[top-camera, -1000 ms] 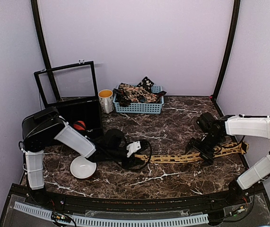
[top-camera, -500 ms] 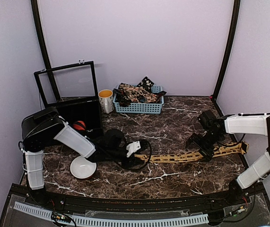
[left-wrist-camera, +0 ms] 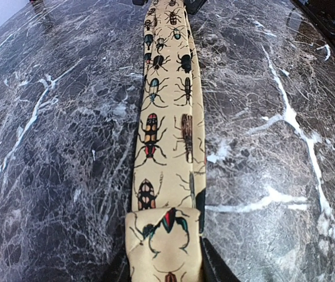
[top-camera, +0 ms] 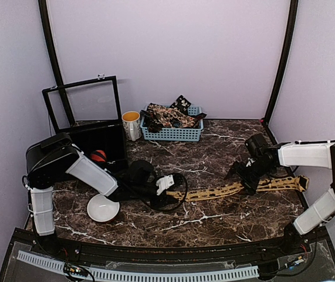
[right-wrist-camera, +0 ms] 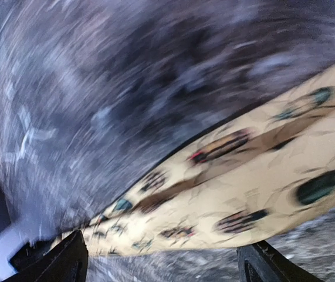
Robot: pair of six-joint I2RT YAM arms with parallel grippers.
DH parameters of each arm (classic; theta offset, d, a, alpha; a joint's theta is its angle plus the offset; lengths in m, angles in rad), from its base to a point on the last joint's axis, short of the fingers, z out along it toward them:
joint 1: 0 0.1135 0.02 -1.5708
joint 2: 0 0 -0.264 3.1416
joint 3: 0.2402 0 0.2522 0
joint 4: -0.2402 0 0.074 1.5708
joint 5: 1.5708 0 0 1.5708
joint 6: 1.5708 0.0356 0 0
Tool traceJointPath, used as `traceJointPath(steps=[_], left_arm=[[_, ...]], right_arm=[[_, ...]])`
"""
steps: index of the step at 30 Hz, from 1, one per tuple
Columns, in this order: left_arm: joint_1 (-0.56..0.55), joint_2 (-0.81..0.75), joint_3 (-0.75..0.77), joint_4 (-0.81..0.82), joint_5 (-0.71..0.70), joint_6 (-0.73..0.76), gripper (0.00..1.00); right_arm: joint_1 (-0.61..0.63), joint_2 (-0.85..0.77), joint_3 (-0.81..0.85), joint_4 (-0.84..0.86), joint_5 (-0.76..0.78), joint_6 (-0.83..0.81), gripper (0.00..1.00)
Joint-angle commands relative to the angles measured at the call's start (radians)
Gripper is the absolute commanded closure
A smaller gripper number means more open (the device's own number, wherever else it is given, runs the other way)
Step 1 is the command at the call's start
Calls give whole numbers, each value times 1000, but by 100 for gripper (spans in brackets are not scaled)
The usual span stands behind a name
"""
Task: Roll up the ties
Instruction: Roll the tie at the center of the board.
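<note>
Top external view: the mustard tie (top-camera: 214, 192) lies stretched along the worktop (top-camera: 202, 153) between the two arms. Versus a second ago the right gripper (top-camera: 246, 179) has shifted away from the near edge and slightly left, dragging the tie's middle with it, so the strip now kinks there instead of running straight. Left wrist view shows the left gripper (left-wrist-camera: 166, 270) unmoved, clamped on the tie's folded narrow end with the beetle print running away from it; right wrist view is motion-blurred, fingers (right-wrist-camera: 67, 261) spread wide astride the tie, not closed on it.
</note>
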Motion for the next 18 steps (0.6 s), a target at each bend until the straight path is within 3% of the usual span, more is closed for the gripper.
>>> traceJointPath(steps=[1,4,8,14,18], left_arm=[[6,-18,-13,-86,-13,24,66],[6,-17,-8,-89,-2,23,66],[6,-15,-10,-88,-1,22,66],[7,-17,-17,-88,-3,24,66],[21,-30,-28,-95,5,26,67]], right_arm=[[74,-56,2,122,-195,-114,14],[128,-81,-25,208,-273,-127,15],[170,-36,-44,397,-417,-106,25],[222,63,58,430,-438,-148,31],[191,95,101,345,-408,-206,36]])
